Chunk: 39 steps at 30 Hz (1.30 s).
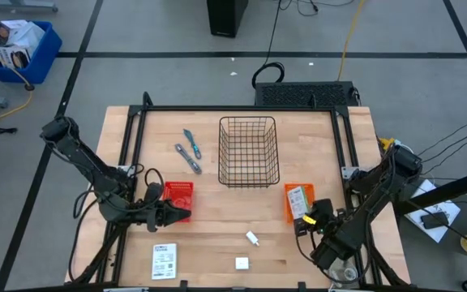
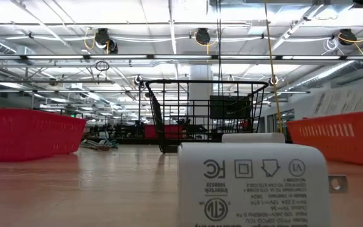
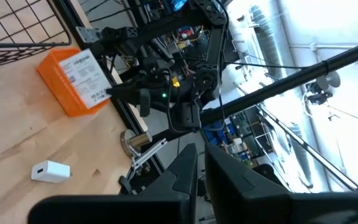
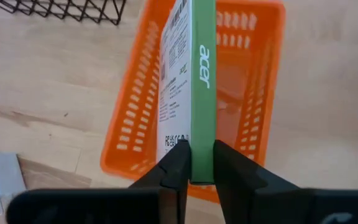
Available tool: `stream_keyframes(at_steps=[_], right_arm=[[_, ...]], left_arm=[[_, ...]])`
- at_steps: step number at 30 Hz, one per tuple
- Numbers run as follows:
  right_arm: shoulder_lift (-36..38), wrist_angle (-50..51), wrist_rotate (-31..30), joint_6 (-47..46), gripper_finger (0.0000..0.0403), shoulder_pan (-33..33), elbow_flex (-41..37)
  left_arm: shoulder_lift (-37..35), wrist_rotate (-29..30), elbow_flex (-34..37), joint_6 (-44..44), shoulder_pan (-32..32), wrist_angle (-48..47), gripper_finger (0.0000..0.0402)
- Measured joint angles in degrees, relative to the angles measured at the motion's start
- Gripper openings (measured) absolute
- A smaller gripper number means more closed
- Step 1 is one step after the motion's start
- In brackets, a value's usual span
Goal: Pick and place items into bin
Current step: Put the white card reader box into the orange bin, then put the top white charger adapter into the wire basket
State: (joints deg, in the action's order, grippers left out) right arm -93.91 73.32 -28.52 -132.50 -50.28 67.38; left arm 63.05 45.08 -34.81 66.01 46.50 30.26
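Over the orange bin [image 4: 241,93], the right gripper [image 4: 197,163] pinches a green-edged acer card [image 4: 191,74] upright.

The right wrist view shows that grip. Seen from above, the left gripper [image 1: 183,215], fingers nearly closed and empty, sits by the red bin [image 1: 178,193]. White blocks [image 1: 252,238] lie near the table's front edge; one stands large in the low view, hiding little behind.
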Motion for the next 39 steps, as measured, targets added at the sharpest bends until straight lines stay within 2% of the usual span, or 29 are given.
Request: stream_keyframes(at_steps=[11,15,18,21,25,29,31,34,39], right_arm=[[3.0,2.6,-0.5,-0.1,0.0173,0.0,-0.2],[5.9,2.5,-4.4,-0.2,0.0203,0.0,-0.2],[8.8,-1.2,-11.1,1.9,0.0216,0.0,-0.2],[11.0,-11.4,-18.3,11.4,0.0220,0.6,-0.2],[11.7,-32.6,-22.6,35.5,0.0218,3.5,-0.2],[10.2,-55.2,-19.4,59.7,0.0208,8.3,-0.2],[9.3,-61.7,-15.4,66.7,0.0204,10.9,-0.2],[7.8,-64.0,-9.5,69.1,0.0202,14.2,-0.1],[4.6,-60.6,1.0,69.3,0.0201,16.5,-0.1]], left_arm=[[0.0,0.0,0.0,-0.2,0.0,0.0,0.0035],[0.0,0.0,0.0,-0.9,-0.5,0.0,0.0035],[0.0,-0.5,0.0,-0.4,-0.5,0.0,0.0035],[0.0,-3.2,0.0,0.1,-0.5,-0.1,0.0035],[0.0,-6.7,0.0,3.0,-0.3,-0.1,0.0035],[0.0,-13.6,0.0,8.2,0.9,-3.0,0.0035],[0.0,-16.8,0.0,12.1,1.6,-6.7,0.0035],[0.0,-20.0,0.0,17.8,2.3,-14.3,0.0035],[0.0,-20.8,0.0,25.3,1.9,-24.4,0.0035]])
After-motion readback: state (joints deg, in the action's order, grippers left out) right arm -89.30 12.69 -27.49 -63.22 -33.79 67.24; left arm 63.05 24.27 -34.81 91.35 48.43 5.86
